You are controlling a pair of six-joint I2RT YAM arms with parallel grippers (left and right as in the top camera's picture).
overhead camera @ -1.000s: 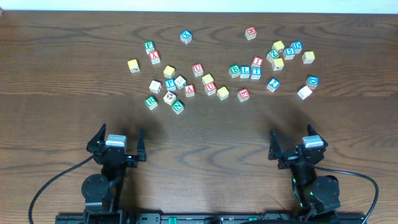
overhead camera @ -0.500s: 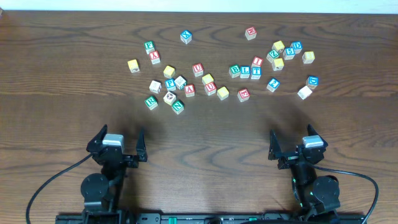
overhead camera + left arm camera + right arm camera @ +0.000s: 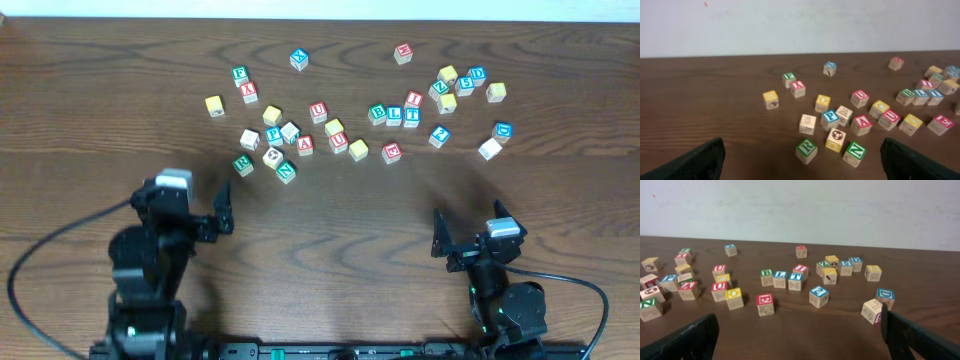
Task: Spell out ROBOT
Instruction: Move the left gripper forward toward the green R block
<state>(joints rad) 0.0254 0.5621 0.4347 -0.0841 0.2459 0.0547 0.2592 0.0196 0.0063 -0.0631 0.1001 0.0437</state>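
Both arms sit at the near edge of the table [image 3: 320, 250], well apart from each other. The left tool [image 3: 183, 197] has its jaws wide apart and holds nothing. The right tool [image 3: 468, 214] is likewise spread and empty. All the cubes lie loose on the table beyond them.

From overhead, the green R cube [image 3: 243, 163] is the one nearest the left tool, at the near left of the scatter. The left wrist view shows its letter plainly, framed between that tool's dark fingers [image 3: 695, 162], with a green N cube [image 3: 855, 152] near it.

The green B cube [image 3: 378, 113] and blue T cube [image 3: 411, 117] lie farther right in a short touching row, with a blue L cube [image 3: 394, 116] between them. The right wrist view reads that row side-on. It also shows an O on the yellow O cube [image 3: 733, 298] nearer the arms, which the overhead view does not resolve. A second yellow-faced cube [image 3: 334, 128] sits mid-scatter, its letter unreadable.
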